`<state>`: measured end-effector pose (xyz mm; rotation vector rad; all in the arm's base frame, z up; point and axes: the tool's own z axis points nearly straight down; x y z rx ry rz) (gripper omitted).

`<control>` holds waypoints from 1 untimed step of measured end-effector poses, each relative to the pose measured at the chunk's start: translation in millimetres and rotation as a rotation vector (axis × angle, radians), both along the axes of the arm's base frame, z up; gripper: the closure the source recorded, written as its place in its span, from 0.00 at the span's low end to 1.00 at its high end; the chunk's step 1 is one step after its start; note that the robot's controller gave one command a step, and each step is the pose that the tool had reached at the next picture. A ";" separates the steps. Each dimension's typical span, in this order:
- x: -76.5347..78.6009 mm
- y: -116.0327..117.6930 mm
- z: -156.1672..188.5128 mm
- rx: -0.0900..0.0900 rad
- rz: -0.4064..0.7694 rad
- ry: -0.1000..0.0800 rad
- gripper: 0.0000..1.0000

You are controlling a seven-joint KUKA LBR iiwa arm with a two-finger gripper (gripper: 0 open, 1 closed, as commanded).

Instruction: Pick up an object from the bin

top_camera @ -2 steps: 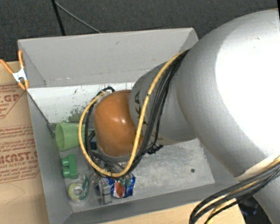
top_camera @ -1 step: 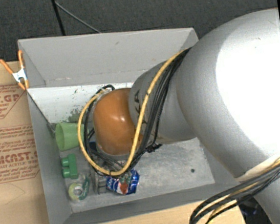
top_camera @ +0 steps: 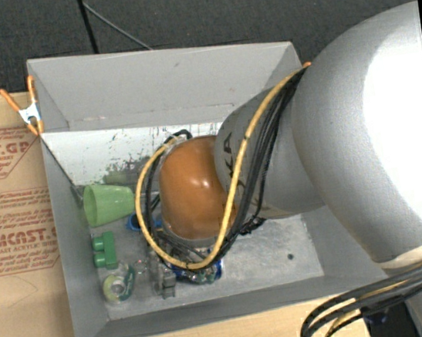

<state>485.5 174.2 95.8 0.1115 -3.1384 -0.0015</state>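
Cup [top_camera: 108, 203] behind block [top_camera: 104, 249] behind small round thing [top_camera: 118, 284], along bin's [top_camera: 168, 84] left wall, left of arm [top_camera: 335, 162].

One grey metal bin [top_camera: 159, 77] is counted. Within it, one pale green plastic cone-shaped cup [top_camera: 108, 203] is seen, along with one small darker green plastic block with round studs [top_camera: 103, 249] and one small clear round piece with green inside [top_camera: 118, 285]. One blue scrap [top_camera: 131, 222] is partly seen beside the cup; its kind cannot be told.

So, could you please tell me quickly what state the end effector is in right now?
The end effector: it cannot be told whether it is open or closed; it is down in the bin, near the green cup.
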 end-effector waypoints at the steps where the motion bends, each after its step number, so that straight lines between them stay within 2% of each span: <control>1: 22.7 8.7 10.8 0.001 0.011 -0.004 1.00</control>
